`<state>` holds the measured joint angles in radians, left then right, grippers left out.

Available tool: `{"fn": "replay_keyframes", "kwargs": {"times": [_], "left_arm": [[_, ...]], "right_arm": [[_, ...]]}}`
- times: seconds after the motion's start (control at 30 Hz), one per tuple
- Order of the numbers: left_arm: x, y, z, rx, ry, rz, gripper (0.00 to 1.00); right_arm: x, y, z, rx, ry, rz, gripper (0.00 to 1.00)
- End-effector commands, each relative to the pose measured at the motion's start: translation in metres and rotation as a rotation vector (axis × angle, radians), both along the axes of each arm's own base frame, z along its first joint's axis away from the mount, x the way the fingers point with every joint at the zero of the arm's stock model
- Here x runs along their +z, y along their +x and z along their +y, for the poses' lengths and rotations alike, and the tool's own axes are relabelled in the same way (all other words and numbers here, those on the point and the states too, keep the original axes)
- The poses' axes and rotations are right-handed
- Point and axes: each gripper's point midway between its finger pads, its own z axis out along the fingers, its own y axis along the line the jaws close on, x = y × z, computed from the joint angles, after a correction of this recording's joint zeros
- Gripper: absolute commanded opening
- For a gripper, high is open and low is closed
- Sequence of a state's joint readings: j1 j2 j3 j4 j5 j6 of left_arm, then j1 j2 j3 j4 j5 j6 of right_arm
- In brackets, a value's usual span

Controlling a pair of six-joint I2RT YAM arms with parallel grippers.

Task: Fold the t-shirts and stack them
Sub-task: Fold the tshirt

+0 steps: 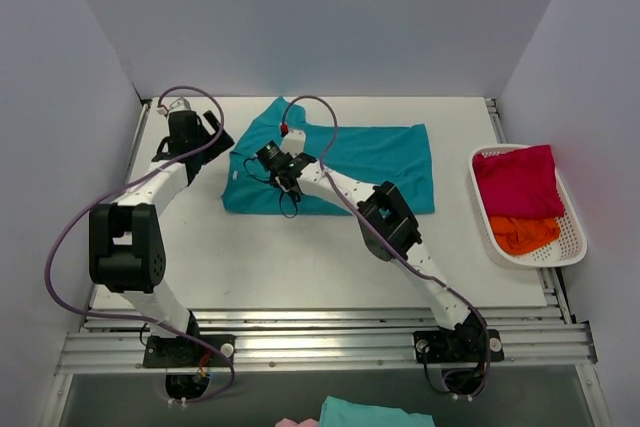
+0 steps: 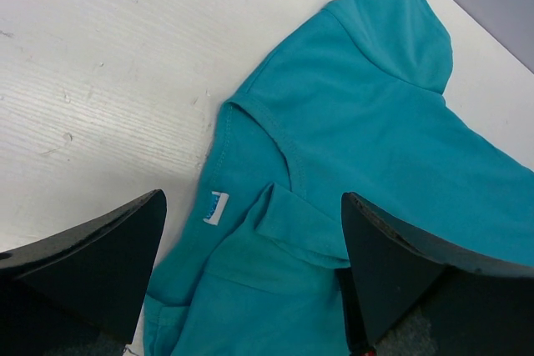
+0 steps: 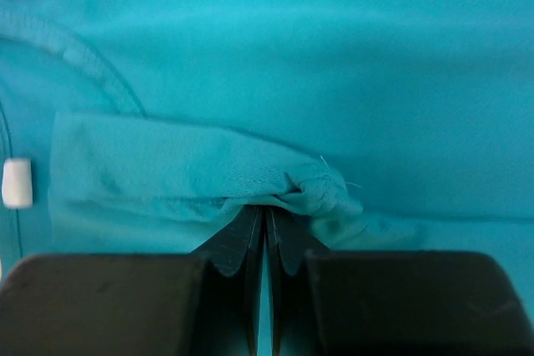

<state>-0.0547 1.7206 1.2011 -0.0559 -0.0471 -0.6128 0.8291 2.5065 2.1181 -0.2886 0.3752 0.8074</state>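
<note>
Teal-blue t-shirt (image 1: pixel 380 162): spread on the far middle of the tabletop (image 1: pixel 300 257), lying flat as a wide band.
Long axis: runs left to right, with the collar at the left end and the hem at the right end.
Sleeve (image 1: pixel 272 112): 1 sleeve points out toward the far left.
Neck label (image 2: pixel 215 208): a small white tag inside the collar, at the shirt's left edge.
Right fingers (image 3: pixel 234 248): clenched on a bunched ridge of the teal cloth just right of the collar. The cloth puckers at the tips, and a folded flap runs from the pinch toward the neck label.
Left fingers (image 2: pixel 92 264): released and spread wide at the collar end. In the wrist view the collar seam and label lie between the 2 fingers; whether either finger touches the cloth cannot be told.
Crimson-pink t-shirt (image 1: pixel 517 182): crumpled in the far part of the white basket (image 1: pixel 575 237) at the right edge of the tabletop.
Orange t-shirt (image 1: pixel 522 234): crumpled in the same basket, just near of the crimson-pink one and touching it, well apart from both sets of fingers.
</note>
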Motion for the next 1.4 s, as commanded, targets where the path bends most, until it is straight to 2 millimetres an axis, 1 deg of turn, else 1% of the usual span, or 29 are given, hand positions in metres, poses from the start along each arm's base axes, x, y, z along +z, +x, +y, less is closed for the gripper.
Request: {"fn": "replay_keyframes", "kwargs": {"times": [0.0,0.17,0.2,0.23,0.3,0.33,0.37,0.4,0.43,0.47,0.5,0.53,0.6,0.63,0.73,0.77,0.8,0.83,0.87,0.9,0.93,0.97,1.0,1.03,1.07,1.1,1.2,1.3,1.37], "left_arm": [[0.007,0.005,0.004,0.000,0.008,-0.038,0.95],[0.014,0.010,0.005,0.000,0.008,-0.072,0.95],[0.014,0.010,0.005,0.002,0.008,-0.072,0.95],[0.015,0.009,0.005,0.002,0.008,-0.075,0.95],[0.016,0.009,0.005,0.001,0.009,-0.078,0.95],[0.016,0.009,0.005,0.001,0.009,-0.080,0.95],[0.016,0.009,0.004,0.000,0.008,-0.081,0.95],[0.015,0.009,0.004,0.000,0.009,-0.080,0.95],[0.015,0.010,0.004,-0.003,0.011,-0.080,0.95],[0.013,0.010,0.004,-0.004,0.013,-0.077,0.95],[0.013,0.010,0.003,-0.009,0.009,-0.080,0.95],[0.013,0.009,-0.001,-0.025,0.001,-0.081,0.95],[0.018,0.011,-0.008,-0.045,-0.019,-0.102,0.96],[0.020,0.010,-0.011,-0.048,-0.026,-0.106,0.96],[0.029,0.005,-0.049,-0.153,-0.064,-0.130,0.97],[0.027,0.001,-0.071,-0.202,-0.069,-0.126,1.00],[0.029,0.000,-0.085,-0.238,-0.076,-0.132,0.99],[0.029,-0.001,-0.098,-0.269,-0.079,-0.136,0.93],[0.024,-0.001,-0.111,-0.300,-0.080,-0.135,0.85],[0.024,-0.005,-0.134,-0.356,-0.094,-0.137,0.80],[0.021,-0.006,-0.144,-0.378,-0.102,-0.131,0.72],[0.009,-0.006,-0.154,-0.399,-0.108,-0.109,0.59],[0.007,-0.009,-0.168,-0.428,-0.118,-0.106,0.38],[-0.001,-0.008,-0.176,-0.446,-0.129,-0.094,0.27],[-0.002,-0.007,-0.185,-0.458,-0.129,-0.091,0.13],[-0.008,-0.007,-0.188,-0.462,-0.128,-0.081,0.10],[-0.028,-0.003,-0.193,-0.464,-0.115,-0.044,0.02],[-0.054,0.003,-0.193,-0.450,-0.094,0.007,0.02],[-0.057,0.007,-0.192,-0.443,-0.084,0.011,0.02]], "right_arm": [[0.013,0.027,-0.012,-0.037,0.023,-0.027,0.00],[0.034,0.065,-0.033,-0.077,0.052,-0.090,0.00],[0.038,0.074,-0.039,-0.094,0.058,-0.106,0.00],[0.042,0.093,-0.055,-0.125,0.068,-0.134,0.02],[0.051,0.118,-0.068,-0.141,0.112,-0.184,0.28],[0.061,0.146,-0.081,-0.158,0.165,-0.250,0.42],[0.064,0.158,-0.086,-0.149,0.187,-0.275,0.64],[0.080,0.171,-0.087,-0.142,0.233,-0.318,0.67],[0.086,0.178,-0.085,-0.112,0.272,-0.326,0.68],[0.097,0.186,-0.094,-0.117,0.288,-0.340,0.69],[0.110,0.187,-0.094,-0.099,0.289,-0.361,0.70],[0.137,0.185,-0.097,-0.092,0.294,-0.405,0.70],[0.161,0.179,-0.107,-0.091,0.255,-0.456,0.70],[0.180,0.167,-0.116,-0.099,0.257,-0.483,0.70],[0.201,0.146,-0.136,-0.135,0.251,-0.521,0.70],[0.200,0.129,-0.149,-0.149,0.233,-0.509,0.70],[0.201,0.122,-0.158,-0.173,0.225,-0.513,0.69],[0.225,0.111,-0.165,-0.187,0.253,-0.548,0.68],[0.204,0.098,-0.175,-0.201,0.226,-0.510,0.66],[0.202,0.092,-0.181,-0.218,0.217,-0.506,0.65],[0.217,0.083,-0.188,-0.226,0.229,-0.523,0.64],[0.216,0.077,-0.191,-0.230,0.229,-0.517,0.61],[0.204,0.069,-0.196,-0.235,0.213,-0.495,0.59],[0.215,0.062,-0.200,-0.238,0.226,-0.510,0.57],[0.207,0.056,-0.205,-0.248,0.210,-0.494,0.54],[0.215,0.051,-0.209,-0.258,0.215,-0.506,0.54],[0.215,0.043,-0.217,-0.271,0.202,-0.502,0.49],[0.226,0.038,-0.226,-0.288,0.191,-0.517,0.47],[0.229,0.038,-0.231,-0.301,0.187,-0.522,0.47]]}}
